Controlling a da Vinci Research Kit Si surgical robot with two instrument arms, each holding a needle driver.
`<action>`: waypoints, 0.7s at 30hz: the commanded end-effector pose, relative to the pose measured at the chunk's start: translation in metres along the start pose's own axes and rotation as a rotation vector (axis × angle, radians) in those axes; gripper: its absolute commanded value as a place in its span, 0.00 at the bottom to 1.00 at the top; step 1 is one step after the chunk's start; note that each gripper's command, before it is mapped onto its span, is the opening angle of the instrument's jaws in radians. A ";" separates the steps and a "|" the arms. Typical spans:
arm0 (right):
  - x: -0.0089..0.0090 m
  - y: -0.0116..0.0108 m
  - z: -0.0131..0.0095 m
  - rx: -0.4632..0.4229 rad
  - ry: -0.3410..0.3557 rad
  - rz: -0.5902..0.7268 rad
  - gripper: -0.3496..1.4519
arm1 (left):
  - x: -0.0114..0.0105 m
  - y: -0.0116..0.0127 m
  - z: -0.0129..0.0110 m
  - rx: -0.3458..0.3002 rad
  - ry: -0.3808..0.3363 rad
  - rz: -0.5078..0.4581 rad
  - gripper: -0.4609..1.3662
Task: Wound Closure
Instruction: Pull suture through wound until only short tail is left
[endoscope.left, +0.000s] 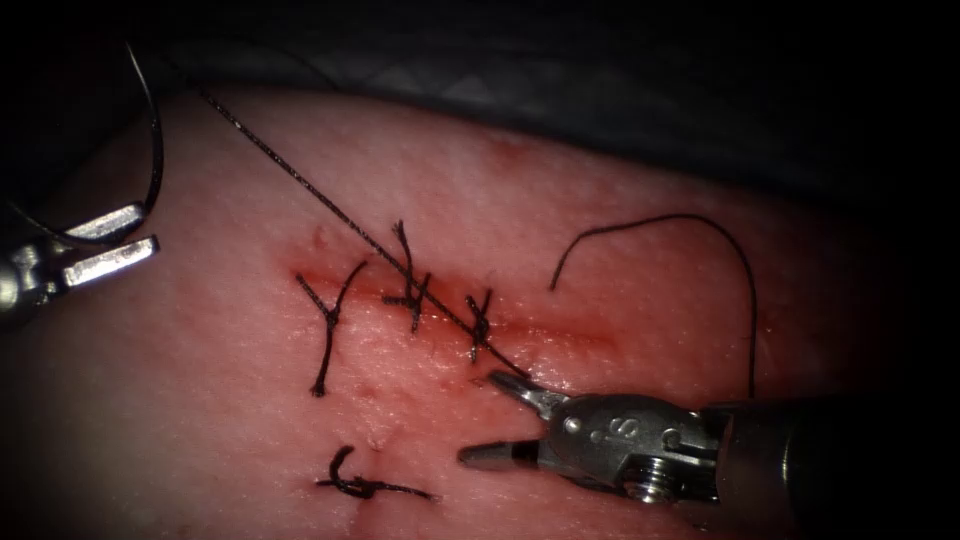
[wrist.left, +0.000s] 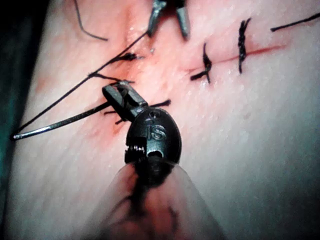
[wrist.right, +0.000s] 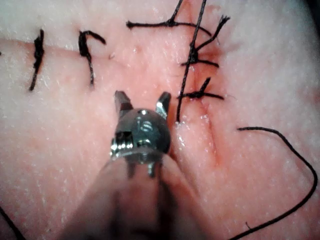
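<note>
Steel needle (endoscope.left: 152, 130) held by left tool (endoscope.left: 105, 245) at picture's far left, off tissue (endoscope.left: 620, 260), clear of cut (endoscope.left: 560, 330); grip sits near one end of curve. Thread (endoscope.left: 300, 175) runs taut from there to stitches (endoscope.left: 410, 290). Right tool (endoscope.left: 490, 415) wide, holding nothing, beside cut. Risk: taut thread could saw tissue edge or snag in gaping right jaws.

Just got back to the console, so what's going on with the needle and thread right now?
The left tool sits at the far left of the cut, jaws shut on the curved needle, which is out of the tissue. The thread runs taut from there across the stitches into the tissue near the right tool. That tool's jaws are open and hold nothing. A loose cut end of thread lies to the right.
</note>
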 end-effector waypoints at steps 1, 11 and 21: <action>0.0000 0.0000 0.0001 0.000 0.000 -0.001 0.53 | 0.0000 0.0000 0.0000 -0.004 0.002 0.000 0.06; 0.0002 -0.0003 -0.0023 0.023 0.020 0.008 0.56 | 0.0002 0.0002 0.0002 -0.002 0.004 0.005 0.06; -0.0004 0.0027 -0.0030 -0.030 0.035 0.029 0.57 | 0.0011 0.0002 -0.0001 -0.001 0.027 0.022 0.06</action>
